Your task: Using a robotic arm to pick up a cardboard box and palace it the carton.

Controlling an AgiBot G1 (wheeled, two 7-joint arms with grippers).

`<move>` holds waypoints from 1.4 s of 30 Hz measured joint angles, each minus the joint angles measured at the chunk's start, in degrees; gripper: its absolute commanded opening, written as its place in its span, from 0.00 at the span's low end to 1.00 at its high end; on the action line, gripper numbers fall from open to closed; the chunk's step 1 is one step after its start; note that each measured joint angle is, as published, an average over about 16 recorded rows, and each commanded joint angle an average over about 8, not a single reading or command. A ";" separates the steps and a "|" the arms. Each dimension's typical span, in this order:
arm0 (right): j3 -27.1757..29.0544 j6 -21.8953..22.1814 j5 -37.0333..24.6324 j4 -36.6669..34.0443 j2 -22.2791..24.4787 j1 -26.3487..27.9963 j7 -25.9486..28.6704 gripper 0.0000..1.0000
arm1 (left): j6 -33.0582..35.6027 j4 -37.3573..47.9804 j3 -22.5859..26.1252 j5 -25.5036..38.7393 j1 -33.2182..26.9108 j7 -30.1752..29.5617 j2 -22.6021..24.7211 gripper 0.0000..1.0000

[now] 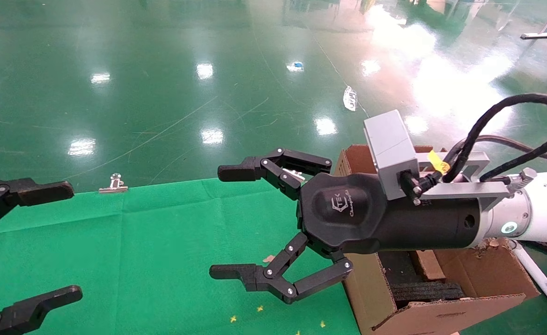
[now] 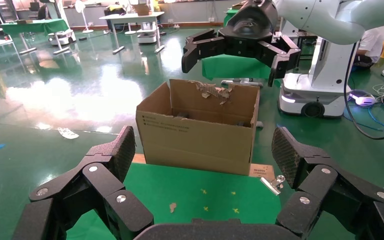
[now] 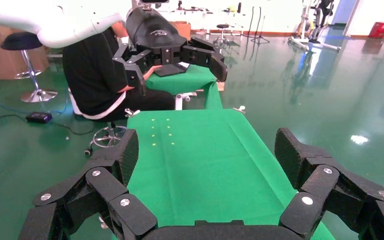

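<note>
Beside the corrugated carton [image 1: 441, 316], right hand [image 1: 229, 221] gapes.

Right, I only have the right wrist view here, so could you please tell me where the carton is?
Observer: The carton stands just off the right end of the green-covered table, open at the top.
Operator: Thank you. Where is my gripper relative to it?
Observer: The right gripper is open over the table, just beside the carton's wall, and it points away from the carton.
Operator: And what is inside the carton?
Observer: There is black foam and a brown cardboard piece. I cannot tell whether that piece is the box.
</note>
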 measured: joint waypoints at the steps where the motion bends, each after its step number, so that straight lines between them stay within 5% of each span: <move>1: -0.08 0.01 -0.02 -0.05 -0.01 0.06 0.01 1.00 | 0.00 0.00 0.00 0.00 0.00 0.00 0.00 1.00; 42: -0.98 0.08 -0.25 -0.57 -0.09 0.69 0.12 1.00 | 0.00 0.00 0.00 0.01 0.00 0.00 0.00 1.00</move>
